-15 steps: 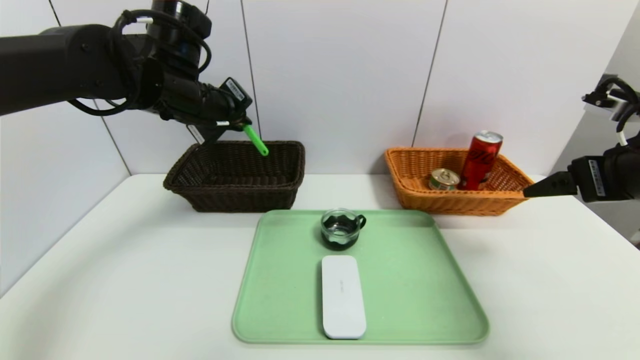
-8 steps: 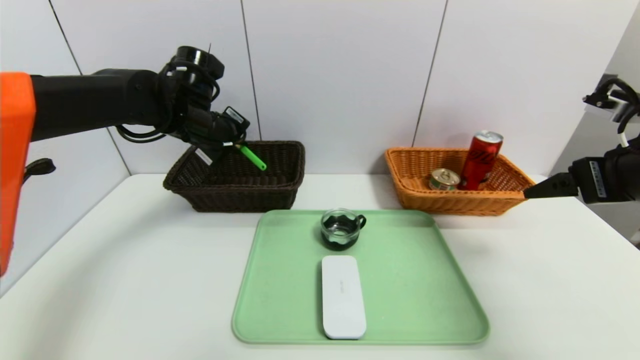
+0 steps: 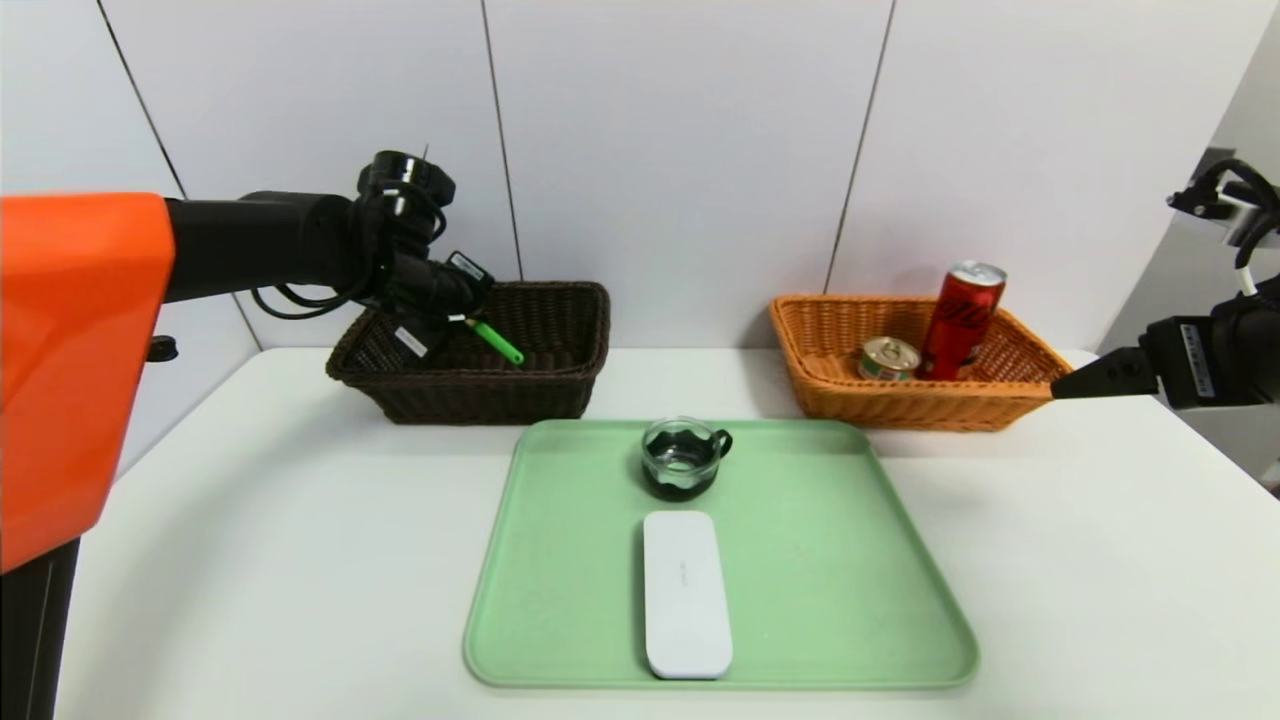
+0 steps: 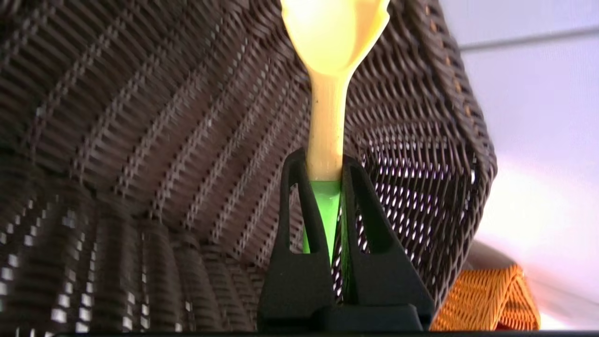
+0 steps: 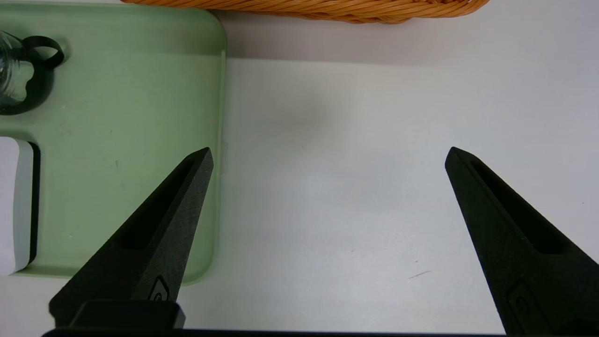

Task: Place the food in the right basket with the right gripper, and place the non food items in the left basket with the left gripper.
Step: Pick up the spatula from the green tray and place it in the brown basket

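My left gripper (image 3: 452, 322) (image 4: 323, 161) is shut on the yellow pasta spoon (image 4: 327, 70) where its shaft meets the green handle (image 3: 495, 341), low inside the dark brown left basket (image 3: 560, 385) (image 4: 140, 140). The dark glass cup (image 3: 683, 458) (image 5: 18, 75) and the white oblong case (image 3: 685, 592) (image 5: 11, 206) lie on the green tray. In the orange right basket (image 3: 830, 385) (image 5: 327, 9) stand the red can (image 3: 960, 322) and the short tin (image 3: 888, 358). My right gripper (image 3: 1062, 387) (image 5: 327, 154) hangs open and empty beside that basket's right end.
The green tray (image 3: 860, 600) (image 5: 140, 93) lies at the table's middle front. A white wall with panel seams stands close behind both baskets. Bare white tabletop (image 3: 250, 520) spreads to the left and right of the tray.
My left arm has lowered and drawn leftward, bringing the spoon from above the brown basket's rim down into it. The right arm, cup, case and cans have stayed put.
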